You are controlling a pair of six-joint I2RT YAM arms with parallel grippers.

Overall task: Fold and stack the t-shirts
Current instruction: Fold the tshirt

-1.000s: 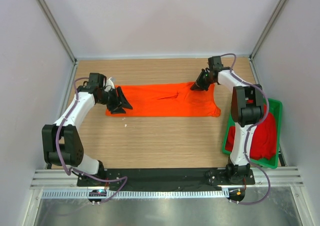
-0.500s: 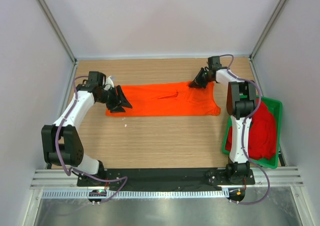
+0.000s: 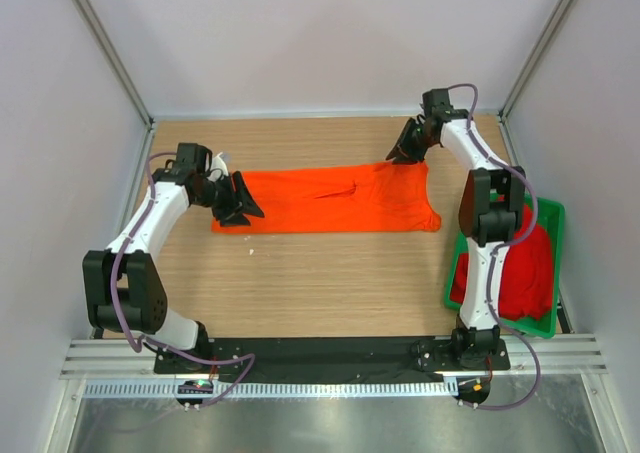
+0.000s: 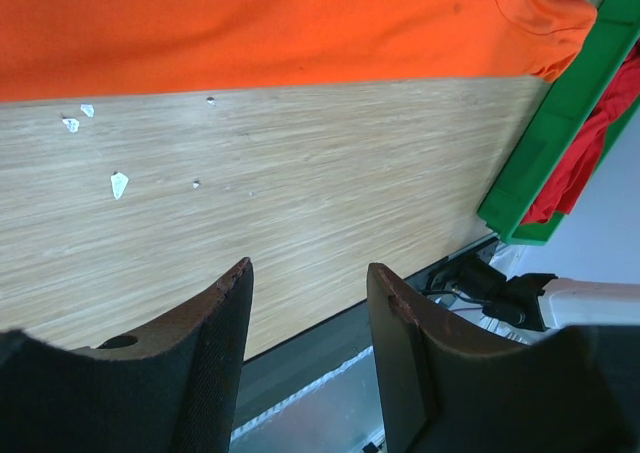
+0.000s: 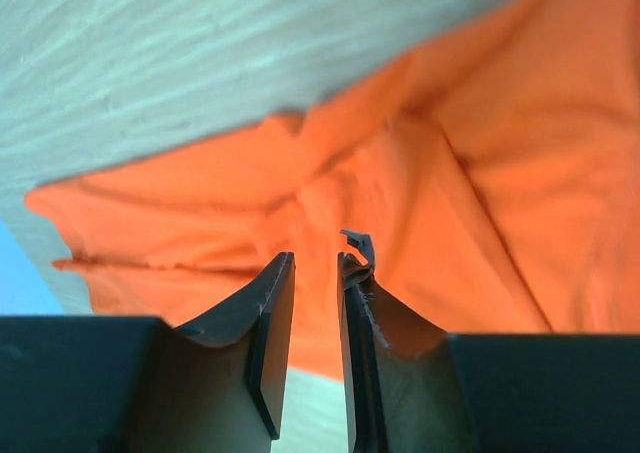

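The orange t-shirt [image 3: 330, 201] lies spread flat across the middle of the wooden table. My left gripper [image 3: 248, 207] sits at its left edge, open, and the left wrist view shows nothing between the fingers of that gripper [image 4: 310, 273], with the orange cloth [image 4: 250, 23] farther off. My right gripper [image 3: 398, 155] hovers at the shirt's far right corner. In the right wrist view that gripper [image 5: 315, 258] shows a narrow gap and holds nothing, with rumpled orange fabric [image 5: 480, 153] beneath. The red t-shirt [image 3: 525, 268] lies bunched in the tray.
The green plastic tray [image 3: 548, 213] stands at the table's right edge and shows as a green wall [image 4: 540, 143] in the left wrist view. Small white scraps [image 4: 118, 183] dot the wood in front of the shirt. Grey walls enclose three sides.
My right gripper has parted its jaws, let go of the shirt's far right corner, and moved slightly away toward the back. The left arm has stayed put.
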